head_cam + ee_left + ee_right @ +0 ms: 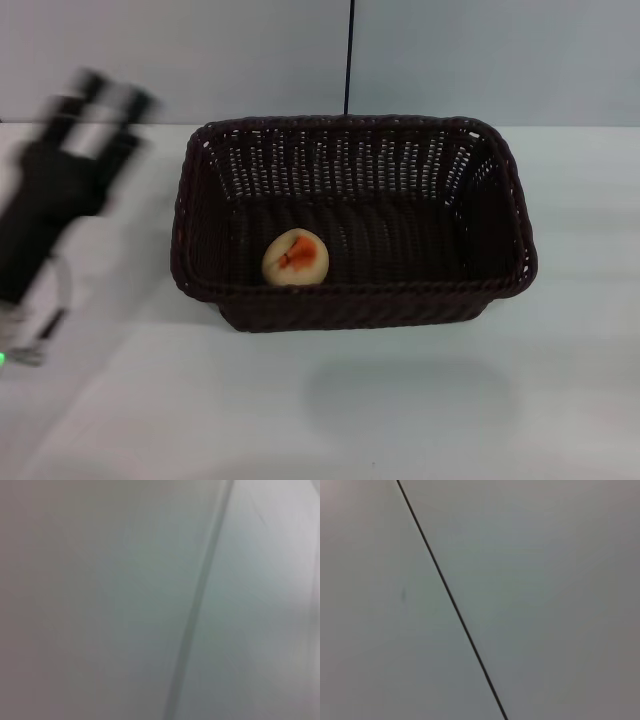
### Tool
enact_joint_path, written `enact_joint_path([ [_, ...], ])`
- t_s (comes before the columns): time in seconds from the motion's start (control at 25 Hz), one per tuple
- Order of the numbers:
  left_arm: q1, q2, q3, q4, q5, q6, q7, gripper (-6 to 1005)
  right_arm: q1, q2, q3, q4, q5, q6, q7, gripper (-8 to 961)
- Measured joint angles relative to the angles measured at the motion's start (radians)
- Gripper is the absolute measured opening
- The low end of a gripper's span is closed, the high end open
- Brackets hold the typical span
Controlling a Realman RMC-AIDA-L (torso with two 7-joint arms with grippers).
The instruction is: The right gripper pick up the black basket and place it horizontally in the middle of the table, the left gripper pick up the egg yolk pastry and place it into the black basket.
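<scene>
The black basket (350, 225) lies lengthwise across the middle of the white table (400, 400). The egg yolk pastry (295, 257) rests inside it, on the basket floor near its front left, orange-red patch up. My left gripper (105, 100) is blurred at the far left, raised above the table and apart from the basket; it holds nothing that I can see. My right gripper is out of view in the head view. Both wrist views show only a plain pale surface with a dark line.
A thin dark vertical seam (349, 55) runs down the wall behind the basket. A cable and a small green light (5, 357) show at the left edge under my left arm.
</scene>
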Motion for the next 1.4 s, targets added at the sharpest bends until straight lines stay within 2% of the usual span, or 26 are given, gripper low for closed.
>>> enact_joint_path([
  [0.04,0.046,0.0,-0.102,0.002,0.0,0.036,0.004,602,-0.002,0.0,0.021,0.006,0.0,-0.016,0.001,441],
  [0.08,0.046,0.0,-0.102,0.002,0.0,0.036,0.004,621,-0.002,0.0,0.021,0.006,0.0,-0.016,0.001,441],
  [0.2,0.097,0.004,-0.217,0.007,0.0,0.059,0.004,676,-0.008,0.0,0.05,0.013,0.0,-0.036,0.001,441],
  [0.24,0.13,0.006,-0.289,0.021,0.0,0.076,0.004,695,-0.013,0.0,0.064,0.017,0.0,-0.043,0.001,441],
  [0.28,0.13,0.006,-0.289,0.021,0.0,0.076,0.004,691,-0.013,0.0,0.064,0.017,0.0,-0.043,0.001,441],
  [0.32,0.156,0.007,-0.346,0.038,0.0,0.094,-0.001,688,-0.015,0.0,0.073,0.019,0.0,-0.046,0.001,441],
  [0.44,0.184,0.007,-0.395,0.043,0.0,0.106,-0.004,677,-0.017,0.0,0.082,0.021,0.0,-0.047,0.002,441],
  [1.12,0.191,0.007,-0.437,0.044,0.0,0.119,0.003,544,-0.021,-0.001,0.099,0.023,0.002,-0.07,0.029,441],
  [1.4,0.187,0.007,-0.471,0.042,0.0,0.118,-0.008,369,-0.015,-0.003,0.109,0.023,0.002,-0.07,0.029,441],
])
